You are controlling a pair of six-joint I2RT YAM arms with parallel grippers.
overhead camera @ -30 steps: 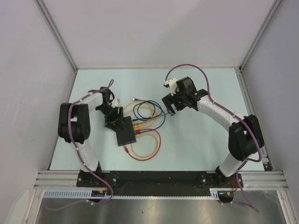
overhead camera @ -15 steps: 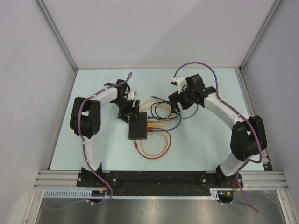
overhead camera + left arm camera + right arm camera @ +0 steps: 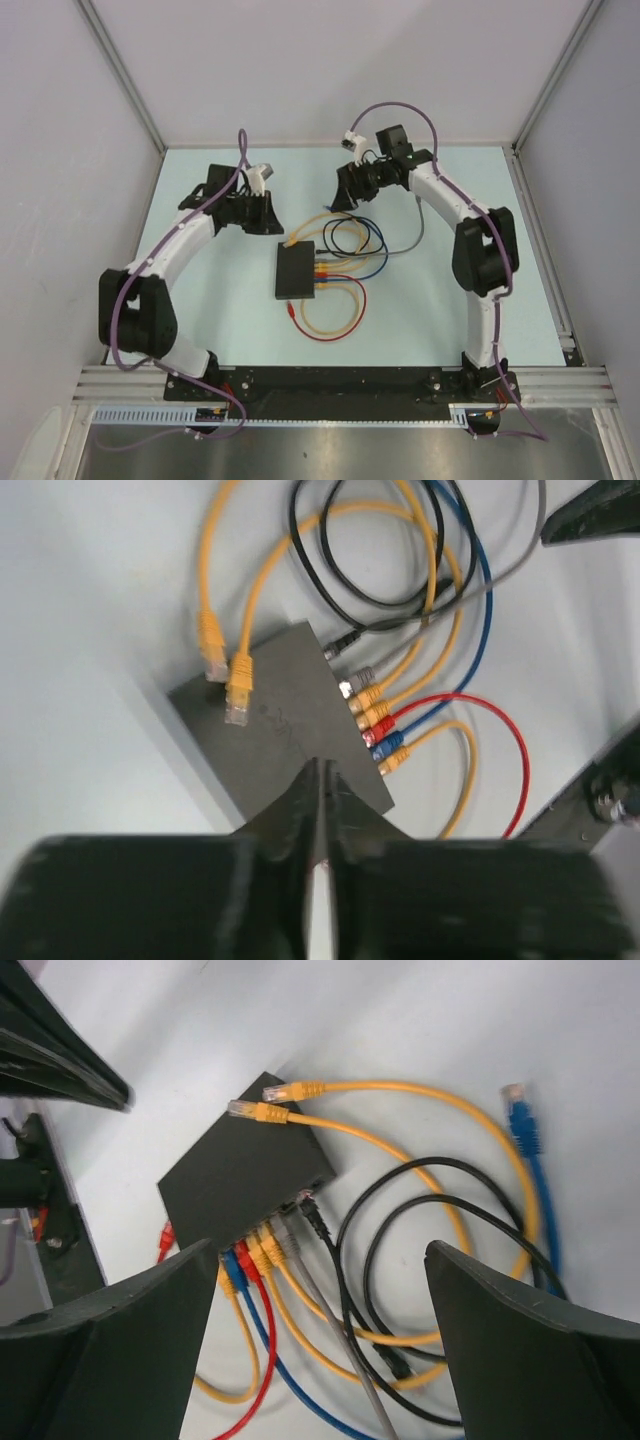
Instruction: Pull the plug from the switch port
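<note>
Surface edges: The pale surface (image 3: 420, 320) is bounded by walls (image 3: 60, 150) on the left, far and right sides. A metal rail (image 3: 340, 380) runs along the near edge.
Open room: Bare surface is seen left of the switch (image 3: 296, 271) and toward the far wall. The right side is crowded by cable loops (image 3: 350, 240).
Switch position: The switch lies flat near the middle of the surface, well apart from every edge. Its socket edge faces right in the top view.
Seated plugs: A row of plugs (image 3: 380, 730), black, grey, yellow, red and blue, is seated side by side along the socket edge.
Loose plugs: Two yellow plugs (image 3: 240, 685) lie at the switch's far end, one overlapping its top.
Left hand: The left hand (image 3: 320, 775) is held to the far-left of the switch, apart from it. Its fingers are drawn together to a thin slit and nothing is gripped.
Right hand: The right hand (image 3: 318, 1250) is held to the far-right of the switch, over the cable loops. Its jaws are spread wide and nothing is gripped.
Hidden or unclear: One switch corner is covered by the left fingers in the left wrist view. The black plug (image 3: 312, 1208) looks seated.
</note>
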